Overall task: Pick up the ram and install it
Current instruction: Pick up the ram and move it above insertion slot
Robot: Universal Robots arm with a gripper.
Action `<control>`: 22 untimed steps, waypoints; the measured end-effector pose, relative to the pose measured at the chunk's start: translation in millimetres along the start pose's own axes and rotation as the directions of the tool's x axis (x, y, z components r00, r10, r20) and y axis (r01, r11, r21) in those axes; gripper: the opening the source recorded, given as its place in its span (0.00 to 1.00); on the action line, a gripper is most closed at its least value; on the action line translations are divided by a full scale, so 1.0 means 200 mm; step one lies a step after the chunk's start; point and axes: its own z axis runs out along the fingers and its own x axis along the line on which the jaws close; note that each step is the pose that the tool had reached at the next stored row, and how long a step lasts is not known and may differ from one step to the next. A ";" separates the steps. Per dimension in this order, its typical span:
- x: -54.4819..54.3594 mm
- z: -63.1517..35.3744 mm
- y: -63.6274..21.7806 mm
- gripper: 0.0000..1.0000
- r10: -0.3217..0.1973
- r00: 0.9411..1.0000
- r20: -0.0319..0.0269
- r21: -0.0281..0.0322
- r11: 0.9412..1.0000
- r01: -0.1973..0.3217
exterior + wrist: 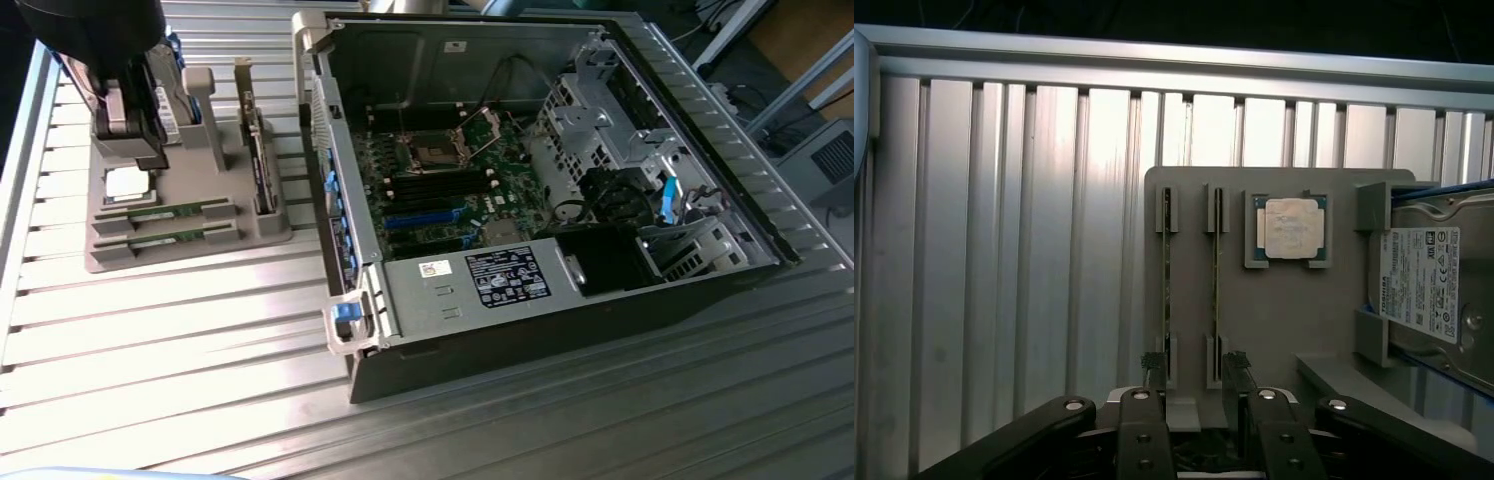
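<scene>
While the gripper (1194, 378) hangs released, fingers part open and holding nothing, I see it over one end of the grey holder (1284, 320). There one ram stick (1167, 270) and a second ram stick (1216, 280) stand on edge in their slots, side by side. Next to them lies a processor chip (1292, 228), then a hard drive (1429, 290). On the desk (200, 340), the open computer case (400, 368) sits to the exterior view's right of the holder.

The ram sticks (1166, 270) stand edge-up in the grey holder (1284, 330) with just a narrow gap between them. It's tight there. The hard drive (1429, 285) and upright card (260, 160) rise close by. The computer case (400, 320) is open on top, and its side wall stands between holder and motherboard (454, 180).
</scene>
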 end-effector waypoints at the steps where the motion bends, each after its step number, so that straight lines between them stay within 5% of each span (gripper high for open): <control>1: 0.00 0.002 0.000 0.36 0.000 1.000 0.000 0.000 1.000 0.000; 22: 0.00 0.033 -0.001 0.36 0.000 1.000 0.000 0.000 1.000 0.000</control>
